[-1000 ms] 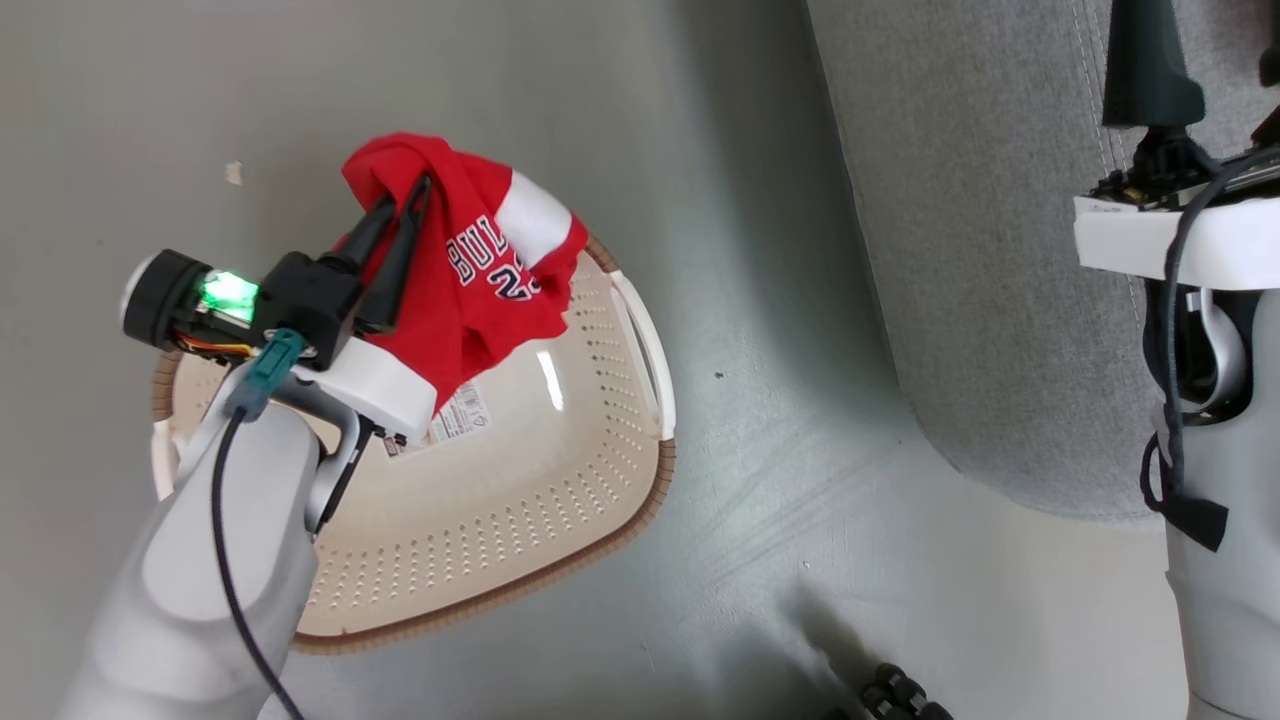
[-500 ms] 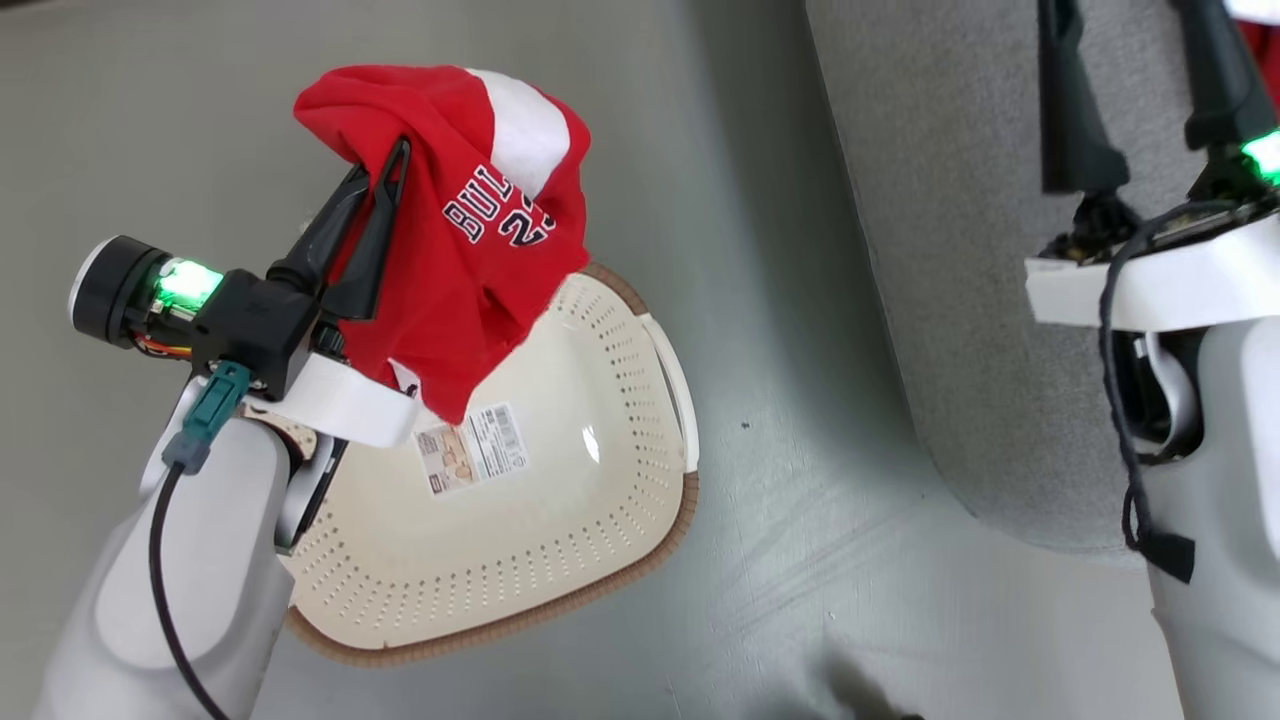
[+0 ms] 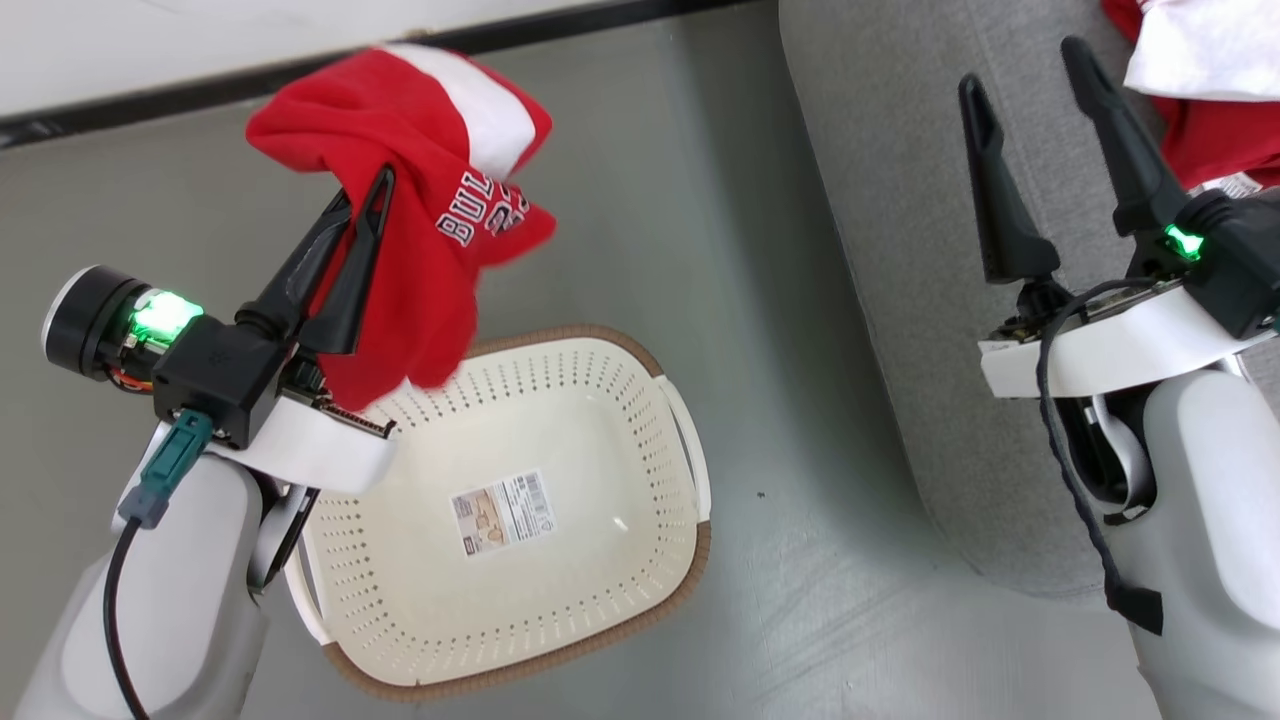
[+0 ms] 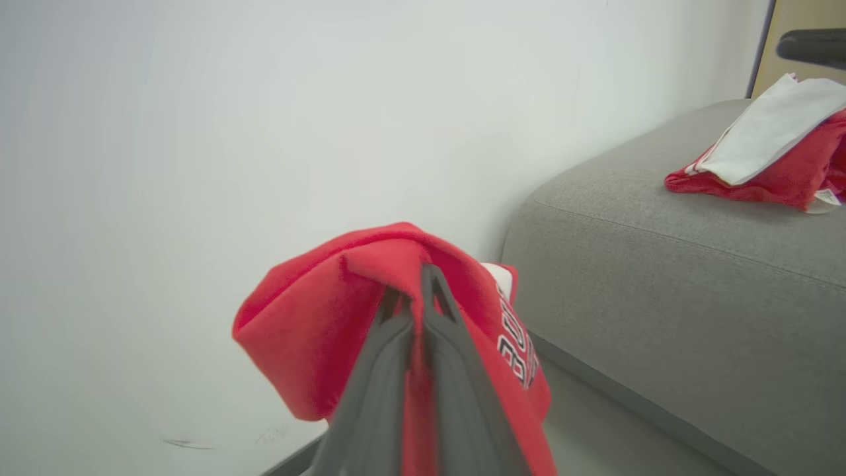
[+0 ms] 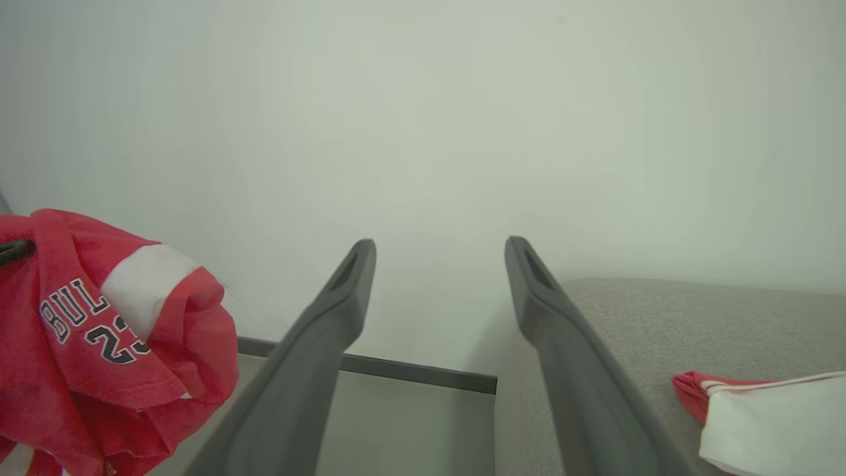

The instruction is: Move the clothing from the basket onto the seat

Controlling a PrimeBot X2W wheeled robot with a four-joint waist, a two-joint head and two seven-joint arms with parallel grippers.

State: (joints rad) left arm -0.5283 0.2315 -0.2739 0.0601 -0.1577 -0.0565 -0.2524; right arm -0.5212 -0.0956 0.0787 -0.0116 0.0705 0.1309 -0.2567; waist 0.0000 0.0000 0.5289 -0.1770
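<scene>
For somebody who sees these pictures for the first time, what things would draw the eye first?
First, the red jersey with lettering, which hangs from the shut left gripper above the floor, next to the cream laundry basket. Then the second red-and-white garment, which lies on the grey sofa seat near the open right gripper.
</scene>
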